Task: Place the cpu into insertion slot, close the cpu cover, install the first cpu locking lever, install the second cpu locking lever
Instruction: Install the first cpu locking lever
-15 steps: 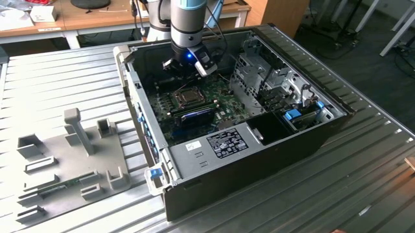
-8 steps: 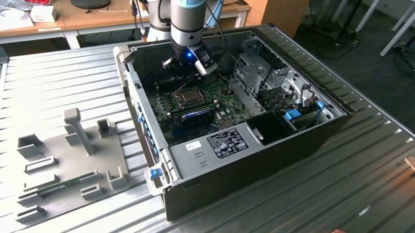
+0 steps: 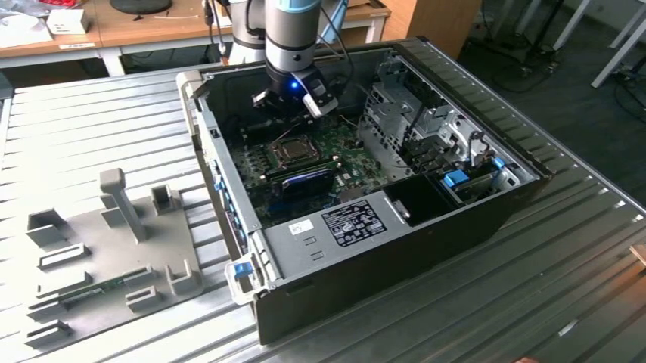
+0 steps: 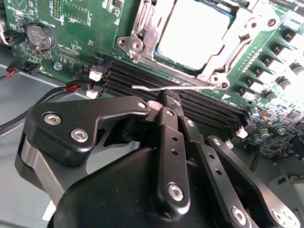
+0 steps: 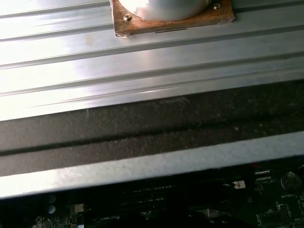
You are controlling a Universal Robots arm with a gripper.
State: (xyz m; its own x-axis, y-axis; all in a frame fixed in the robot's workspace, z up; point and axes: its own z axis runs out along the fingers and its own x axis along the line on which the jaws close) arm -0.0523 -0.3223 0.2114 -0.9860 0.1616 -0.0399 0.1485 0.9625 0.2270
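The cpu (image 4: 192, 29) lies flat in the insertion slot (image 3: 293, 151) on the green board. The silvery cpu cover (image 4: 142, 33) is folded down around the chip's edges. A thin metal locking lever (image 4: 190, 87) runs along the socket's side next to the black memory slots (image 4: 128, 76). My gripper (image 4: 166, 99) hangs over those slots with its black fingers (image 4: 168, 128) together, the tip right at the lever; whether it touches the lever I cannot tell. In the exterior view the gripper (image 3: 287, 107) is inside the open computer case, just behind the socket.
The case walls (image 3: 207, 136) and the drive cage (image 3: 424, 128) hem the board in. A coin battery (image 4: 39, 36) and red-black cables (image 4: 71, 87) lie near the gripper. A grey fixture plate (image 3: 111, 249) sits on the ribbed table at the exterior view's left.
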